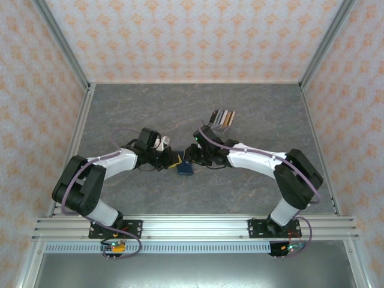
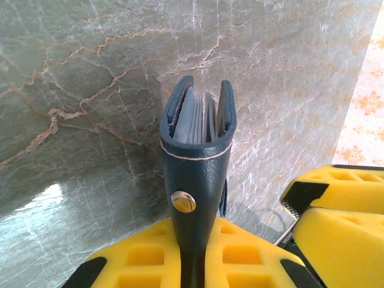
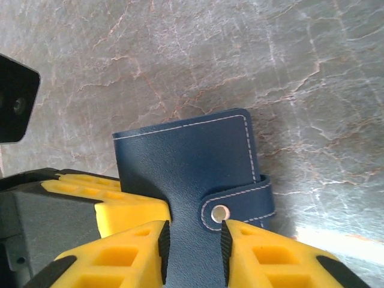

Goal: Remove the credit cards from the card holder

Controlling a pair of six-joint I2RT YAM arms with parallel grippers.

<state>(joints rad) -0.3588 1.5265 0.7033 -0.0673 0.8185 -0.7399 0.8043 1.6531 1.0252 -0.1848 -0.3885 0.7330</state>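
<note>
The navy-blue card holder (image 1: 185,170) is at the table's centre, between both arms. My left gripper (image 2: 192,240) is shut on it, yellow fingers (image 2: 252,258) pinching it edge-on. In the left wrist view the holder (image 2: 198,162) gapes at its far end, where pale grey-blue card edges (image 2: 195,117) show. A metal snap (image 2: 183,201) faces that camera. My right gripper (image 3: 192,240) stands narrowly open against the holder's flat face (image 3: 186,162). One of its pads sits beside the snap (image 3: 220,212) on the closing strap (image 3: 252,201). In the top view the left gripper (image 1: 174,161) and right gripper (image 1: 191,159) nearly meet.
A fanned cluster of striped white, grey, black and tan pieces (image 1: 222,117) lies on the grey marble table (image 1: 264,108) behind the right arm. Patterned walls and metal rails (image 1: 78,120) enclose the table. The right gripper's yellow fingers (image 2: 336,204) crowd the left wrist view's right side.
</note>
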